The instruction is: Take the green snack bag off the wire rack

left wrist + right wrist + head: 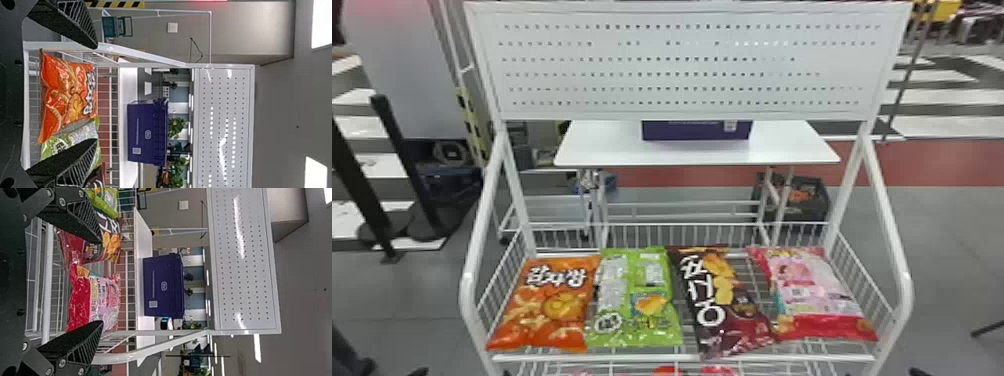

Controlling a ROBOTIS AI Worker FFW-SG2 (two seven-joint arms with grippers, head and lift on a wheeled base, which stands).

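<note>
The green snack bag point(619, 300) lies flat on the white wire rack point(682, 358), second from the left in a row of four. On its left, at the left end, is an orange snack bag with white lettering point(547, 310); on its right is a dark brown and maroon bag with large white characters point(709, 315). A pink and red bag point(812, 300) lies at the right end.

In the left wrist view, the left black gripper point(96, 94) has its two flat fingers spread wide, with the orange bag beyond the gap and part of the green bag behind one finger. In the right wrist view, the right black gripper point(101, 281) also has its fingers spread, with the pink and red bag seen beyond them.

A white perforated metal panel point(682, 65) stands above the rack's far side. Farther off, a purple box point(697, 131) sits on a white tabletop point(612, 147).
</note>
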